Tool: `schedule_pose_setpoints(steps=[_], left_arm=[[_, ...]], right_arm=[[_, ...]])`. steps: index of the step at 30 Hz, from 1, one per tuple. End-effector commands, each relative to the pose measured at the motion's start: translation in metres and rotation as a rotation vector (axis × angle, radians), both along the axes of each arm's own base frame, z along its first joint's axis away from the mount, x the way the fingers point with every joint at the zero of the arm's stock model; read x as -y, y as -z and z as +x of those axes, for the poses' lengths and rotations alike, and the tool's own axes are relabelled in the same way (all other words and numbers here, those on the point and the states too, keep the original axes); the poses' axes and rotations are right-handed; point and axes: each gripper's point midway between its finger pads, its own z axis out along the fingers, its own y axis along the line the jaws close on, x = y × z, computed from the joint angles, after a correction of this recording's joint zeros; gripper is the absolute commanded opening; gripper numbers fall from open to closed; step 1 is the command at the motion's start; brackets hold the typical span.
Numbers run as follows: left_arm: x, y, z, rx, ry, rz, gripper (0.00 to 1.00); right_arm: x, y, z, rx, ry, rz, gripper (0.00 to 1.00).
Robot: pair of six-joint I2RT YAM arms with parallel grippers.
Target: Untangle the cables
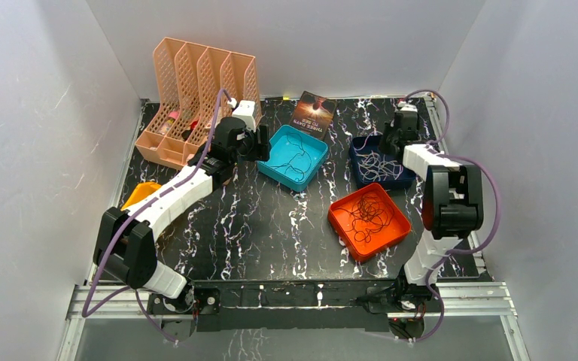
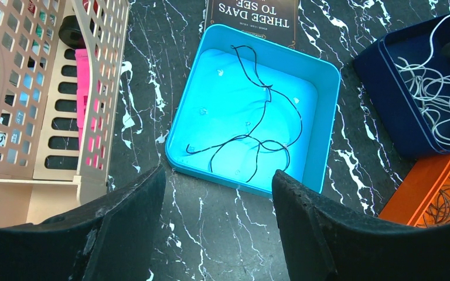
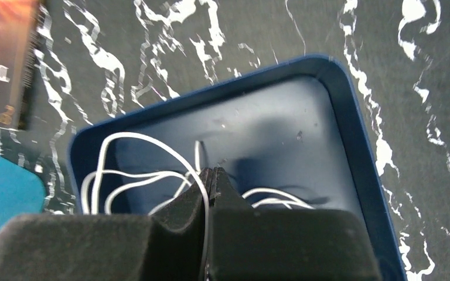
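Note:
Thin cables lie in three trays. One dark cable [image 2: 262, 117] curls in the teal tray [image 2: 322, 134]. A dark tangle [image 1: 367, 214] fills the orange tray [image 1: 387, 242]. White cables [image 3: 129, 175] loop in the dark blue tray [image 3: 281, 123]. My right gripper [image 3: 211, 175] is down inside the blue tray, shut on a white cable that runs between its fingers. My left gripper [image 2: 218, 193] hovers open over bare table just short of the teal tray's near-left edge, with nothing between its fingers. From above, the left gripper [image 1: 262, 144] and right gripper [image 1: 391, 144] flank the teal tray [image 1: 314, 171].
A peach file organiser [image 1: 196, 98] stands at the back left, close to my left arm. A book [image 1: 314, 114] lies behind the teal tray. A yellow object [image 1: 139, 194] sits at the left edge. White walls enclose the black marble table [image 1: 256, 226].

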Motion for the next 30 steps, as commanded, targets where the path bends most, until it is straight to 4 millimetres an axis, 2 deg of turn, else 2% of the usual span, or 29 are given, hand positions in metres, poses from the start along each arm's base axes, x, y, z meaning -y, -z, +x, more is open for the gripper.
schedule_pose_setpoints(steps=[1, 8, 12, 14, 16, 20, 30], left_arm=[[-0.003, -0.015, -0.002, 0.031, 0.005, -0.012, 0.66], [-0.003, -0.015, -0.002, 0.031, 0.007, -0.009, 0.66], [-0.002, -0.015, -0.002, 0.028, 0.011, -0.012, 0.66], [-0.003, -0.014, -0.002, 0.028, 0.009, -0.01, 0.66], [-0.002, -0.014, -0.002, 0.027, 0.01, -0.01, 0.66], [-0.002, -0.013, -0.002, 0.025, 0.009, -0.008, 0.66], [-0.002, -0.012, -0.001, 0.023, 0.008, -0.005, 0.66]], right_arm=[[0.008, 0.01, 0.004, -0.052, 0.024, -0.027, 0.06], [0.008, 0.049, -0.003, -0.182, 0.016, -0.037, 0.07], [0.012, 0.052, -0.005, -0.192, 0.031, -0.053, 0.09], [0.015, 0.046, -0.005, -0.18, 0.042, -0.066, 0.11], [0.019, 0.038, -0.004, -0.16, 0.055, -0.083, 0.18], [0.025, 0.011, 0.0, -0.099, 0.072, -0.108, 0.3], [0.032, -0.046, -0.004, 0.015, 0.093, -0.138, 0.47]])
